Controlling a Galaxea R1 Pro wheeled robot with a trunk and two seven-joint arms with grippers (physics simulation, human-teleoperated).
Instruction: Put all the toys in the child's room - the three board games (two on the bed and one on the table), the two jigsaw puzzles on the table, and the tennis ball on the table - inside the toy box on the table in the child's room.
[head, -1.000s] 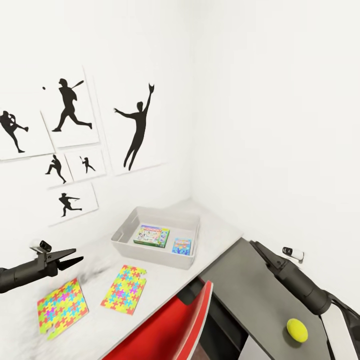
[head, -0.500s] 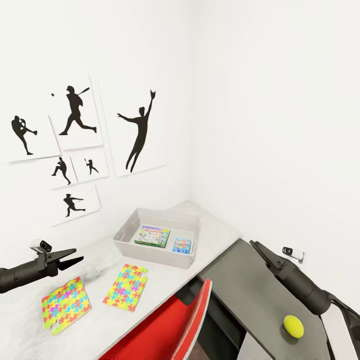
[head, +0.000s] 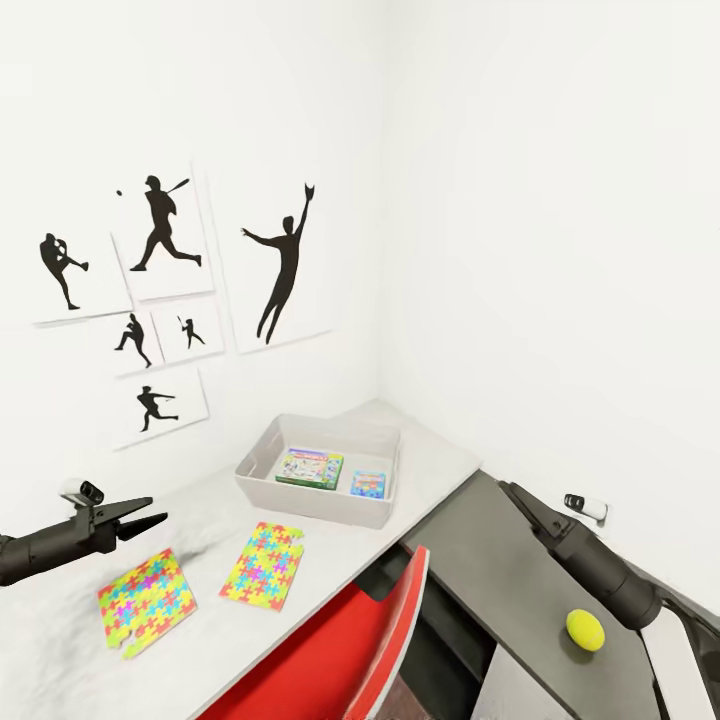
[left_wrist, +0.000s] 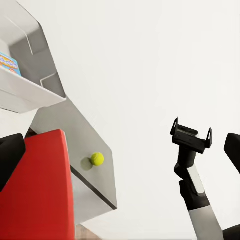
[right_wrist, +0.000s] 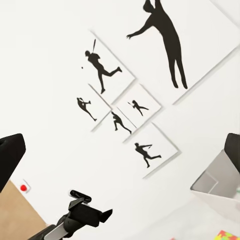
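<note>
The toy box (head: 262, 478) stands on the table (head: 440, 462) in the corner of the child's room. Two board games lie inside it, a green one (head: 310, 467) and a smaller blue one (head: 368, 484). Two jigsaw puzzles (head: 147, 601) (head: 264, 564) lie flat on the table in front of the box. The tennis ball (head: 585, 630) (left_wrist: 97, 159) rests on a darker grey desk section at the right. My left gripper (head: 155, 510) hovers open above the left puzzle. Open and empty, my right gripper (head: 510, 490) hangs over the dark section, up from the ball.
A red chair back (head: 385, 640) (left_wrist: 35, 192) stands at the desk's front edge between the arms. Black baseball-player pictures (head: 160, 300) (right_wrist: 130, 100) hang on the white wall behind the table. White walls close the corner at the back and right.
The whole picture has shifted a little, so the camera has moved. Both grippers hold the same pose, open. Nothing was taken hold of or let go.
</note>
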